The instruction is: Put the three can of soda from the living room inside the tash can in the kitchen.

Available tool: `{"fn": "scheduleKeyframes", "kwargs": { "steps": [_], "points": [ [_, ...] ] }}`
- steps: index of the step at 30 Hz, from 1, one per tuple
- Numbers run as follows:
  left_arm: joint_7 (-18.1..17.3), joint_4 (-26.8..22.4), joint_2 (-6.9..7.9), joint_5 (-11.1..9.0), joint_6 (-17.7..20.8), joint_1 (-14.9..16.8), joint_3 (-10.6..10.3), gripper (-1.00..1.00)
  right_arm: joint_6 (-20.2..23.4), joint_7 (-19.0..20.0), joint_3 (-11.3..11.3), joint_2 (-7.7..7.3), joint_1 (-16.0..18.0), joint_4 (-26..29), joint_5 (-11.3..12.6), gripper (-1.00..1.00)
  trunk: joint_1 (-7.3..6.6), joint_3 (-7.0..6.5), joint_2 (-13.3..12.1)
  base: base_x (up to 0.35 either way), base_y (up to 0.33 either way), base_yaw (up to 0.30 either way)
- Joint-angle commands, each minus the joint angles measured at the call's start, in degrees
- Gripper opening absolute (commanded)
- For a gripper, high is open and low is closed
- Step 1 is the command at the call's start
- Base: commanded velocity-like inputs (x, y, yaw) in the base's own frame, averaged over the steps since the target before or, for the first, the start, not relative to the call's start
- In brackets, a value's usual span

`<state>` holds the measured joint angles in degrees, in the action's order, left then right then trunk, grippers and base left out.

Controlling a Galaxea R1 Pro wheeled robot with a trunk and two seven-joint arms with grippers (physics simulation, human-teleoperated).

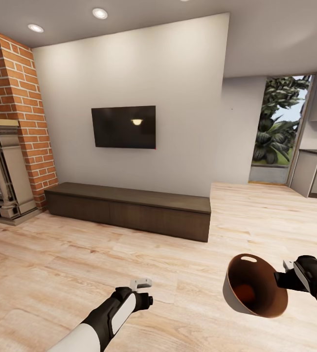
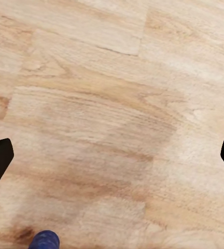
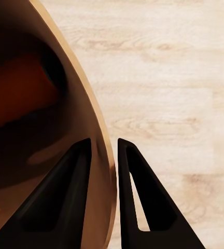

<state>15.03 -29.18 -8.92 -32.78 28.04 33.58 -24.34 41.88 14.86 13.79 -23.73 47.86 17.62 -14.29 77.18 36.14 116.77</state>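
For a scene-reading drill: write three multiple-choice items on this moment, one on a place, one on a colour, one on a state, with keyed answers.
1. Where is the tash can?
A. Standing on the TV bench
B. Held off the floor at the robot's right
C. Beside the fireplace

2. What colour is its inside?
A. Tan-brown
B. White
C. Green

3. How is the left gripper?
A. Shut on a can
B. Shut on the bin
C. Open, holding nothing

Answers:
1 B: the right gripper has its fingers either side of the bin's wall, above the wooden floor.
2 A: the head view looks into its tan-brown interior.
3 C: the left wrist view shows its fingers wide apart over bare floor.
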Motion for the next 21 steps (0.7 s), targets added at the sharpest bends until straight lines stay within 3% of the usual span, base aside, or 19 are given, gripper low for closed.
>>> {"fn": "scheduleKeyframes", "kwargs": {
  "steps": [1, 21],
  "points": [
    [0.0, 0.0, -0.01, 0.0, 0.0, 0.0, 0.0, 1.0, 0.1, 0.2, 0.3, 0.0, 0.0, 0.0, 0.8, -1.0, 0.0, -0.01, 0.0, 0.0, 0.0, 0.0],
    [0.0, 0.0, -0.05, 0.3, 0.0, 0.0, 0.0, 1.0, 0.3, 0.3, 0.3, 0.0, 0.0, 0.6, 0.8, -1.0, 0.0, 0.29, 0.0, 0.0, 0.0, 0.0]
  ]
}}
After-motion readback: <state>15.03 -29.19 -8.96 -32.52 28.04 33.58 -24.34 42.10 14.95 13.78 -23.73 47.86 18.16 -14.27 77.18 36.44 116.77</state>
